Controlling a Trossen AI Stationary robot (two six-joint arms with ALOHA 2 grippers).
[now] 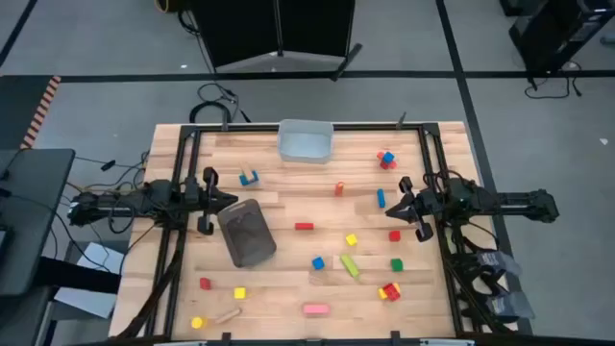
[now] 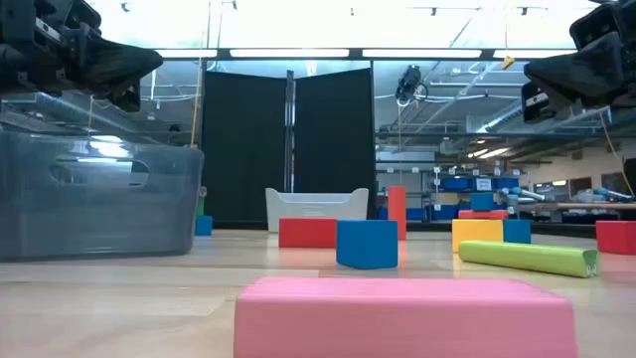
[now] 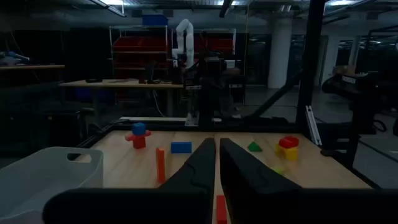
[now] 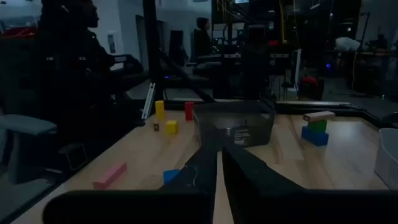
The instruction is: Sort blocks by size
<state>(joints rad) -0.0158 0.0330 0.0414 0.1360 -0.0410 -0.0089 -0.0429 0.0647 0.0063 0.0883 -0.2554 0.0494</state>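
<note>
Many blocks lie scattered on the wooden table: a red bar (image 1: 304, 227), a blue cube (image 1: 318, 261), a green bar (image 1: 350, 266), a pink bar (image 1: 315, 308), a yellow cube (image 1: 239, 293) and a red-and-blue stack (image 1: 386, 159) among them. My left gripper (image 1: 233, 201) hovers shut at the table's left side, above the dark grey tray's (image 1: 247, 233) far end, pointing right. My right gripper (image 1: 394, 209) hovers shut at the right side, pointing left, near a red cube (image 1: 394, 234) and a blue block (image 1: 381, 198). Neither holds anything.
A light grey-blue bin (image 1: 306, 141) stands at the far edge's middle. A blue U-shaped block (image 1: 250, 178) lies between it and my left gripper. A black frame (image 1: 183, 173) runs along the table's sides. In the low view the pink bar (image 2: 405, 316) lies nearest.
</note>
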